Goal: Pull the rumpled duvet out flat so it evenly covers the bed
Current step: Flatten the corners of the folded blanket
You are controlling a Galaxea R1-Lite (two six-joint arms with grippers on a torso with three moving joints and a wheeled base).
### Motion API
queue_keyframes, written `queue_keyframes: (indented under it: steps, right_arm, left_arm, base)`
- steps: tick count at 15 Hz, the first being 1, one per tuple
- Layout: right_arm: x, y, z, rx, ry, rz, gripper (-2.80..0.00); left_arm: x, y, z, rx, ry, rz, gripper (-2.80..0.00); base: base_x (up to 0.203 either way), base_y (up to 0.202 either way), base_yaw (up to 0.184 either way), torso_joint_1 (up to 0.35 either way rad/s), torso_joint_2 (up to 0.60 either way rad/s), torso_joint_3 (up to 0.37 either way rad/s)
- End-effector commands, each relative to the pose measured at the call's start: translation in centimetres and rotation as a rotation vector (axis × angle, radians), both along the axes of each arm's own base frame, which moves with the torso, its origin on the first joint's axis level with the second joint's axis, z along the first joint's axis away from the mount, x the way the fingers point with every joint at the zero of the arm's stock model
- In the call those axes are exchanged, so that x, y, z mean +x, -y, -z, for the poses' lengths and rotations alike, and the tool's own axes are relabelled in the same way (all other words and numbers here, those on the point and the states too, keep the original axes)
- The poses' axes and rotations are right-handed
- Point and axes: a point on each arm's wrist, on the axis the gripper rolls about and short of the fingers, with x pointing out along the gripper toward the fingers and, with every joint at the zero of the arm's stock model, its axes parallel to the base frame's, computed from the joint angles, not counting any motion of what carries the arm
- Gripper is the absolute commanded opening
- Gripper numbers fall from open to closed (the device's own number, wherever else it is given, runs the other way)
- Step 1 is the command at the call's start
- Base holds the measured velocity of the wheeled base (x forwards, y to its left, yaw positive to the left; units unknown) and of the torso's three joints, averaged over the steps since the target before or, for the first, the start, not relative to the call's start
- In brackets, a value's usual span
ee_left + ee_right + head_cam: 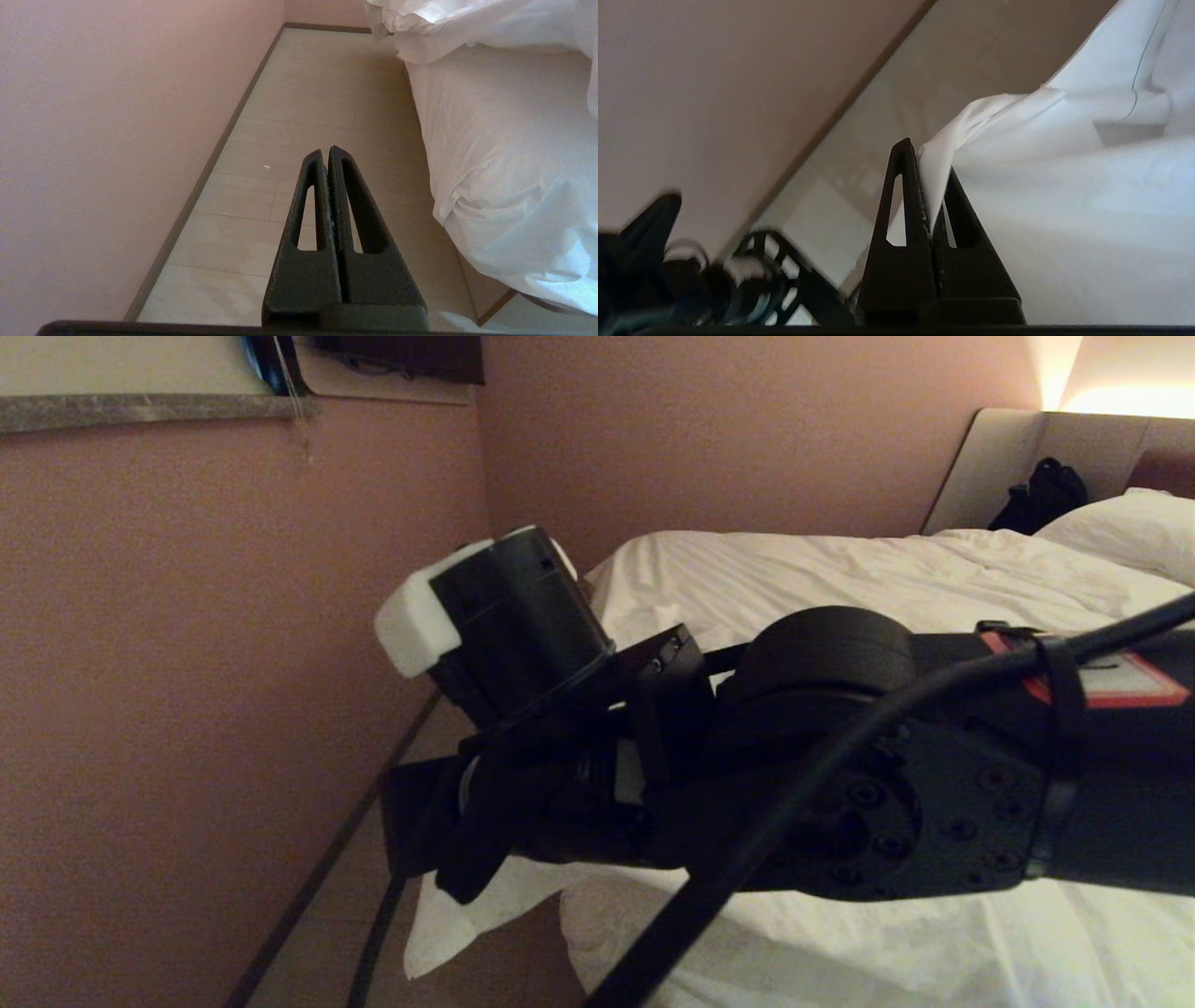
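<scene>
The white, wrinkled duvet (840,569) lies over the bed, whose padded headboard (999,457) stands at the far right. My right arm reaches across the head view, and its gripper (471,873) is past the bed's left edge. That right gripper (928,158) is shut on a fold of the duvet (1064,186), which stretches taut away from the fingers. A corner of the cloth (448,933) hangs below the gripper. My left gripper (325,151) is shut and empty, parked over the floor beside the duvet (504,163) that hangs down the bed's side.
A pink wall (187,663) runs close along the bed's left side, leaving a narrow strip of pale floor (303,116). A white pillow (1130,527) and a black bag (1046,495) sit by the headboard.
</scene>
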Motion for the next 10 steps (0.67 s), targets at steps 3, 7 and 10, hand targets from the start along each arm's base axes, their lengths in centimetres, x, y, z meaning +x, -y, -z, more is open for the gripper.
queue_keyframes:
  steps: [3,7,10]
  right_arm:
    - [-2.0,-1.0,1.4,-0.061,-0.023,-0.041,-2.80]
    - [-3.2,-1.4,4.1,-0.150,-0.058,-0.071,-2.80]
    - [-4.7,-1.7,5.4,-0.196,-0.073,-0.107,-2.80]
  left_arm:
    - [0.0,0.0,0.0,-0.002,0.001,0.000,-2.80]
    - [0.0,0.0,0.0,0.000,0.001,0.000,-2.80]
    - [0.0,0.0,0.0,0.000,0.001,0.000,-2.80]
  base:
    - [0.000,0.000,0.000,0.000,0.00,0.000]
    - [0.000,0.000,0.000,0.000,0.00,0.000]
    - [0.000,0.000,0.000,0.000,0.00,0.000]
